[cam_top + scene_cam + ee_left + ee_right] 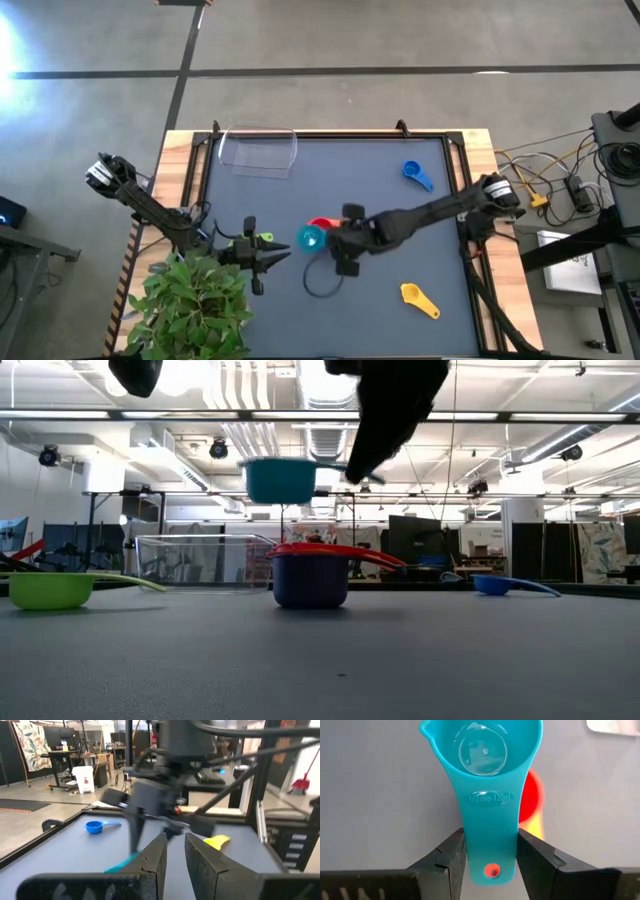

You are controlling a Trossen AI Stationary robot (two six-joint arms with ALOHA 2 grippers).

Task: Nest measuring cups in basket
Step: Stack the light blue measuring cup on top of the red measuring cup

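My right gripper is shut on the teal cup, which hangs in the air above the table. Just below and beside it the red cup sits nested in a dark purple cup. The green cup stands on its base next to my left gripper, which is open by a narrow gap and touches nothing. The blue cup lies far right and the yellow cup near right. The clear basket stands at the far left. My right gripper pinches the teal cup's flat handle near its free end, just above the hanging hole, one finger on each long edge. The fingers lie across the handle. The cup is lifted clear of the table, with its bowl held out ahead of the fingertips.
A potted plant stands at the table's near left corner beside my left arm. A dark cable loop hangs in the air from the right gripper. Wooden rails edge the table. Bare mat lies between the basket and the blue cup.
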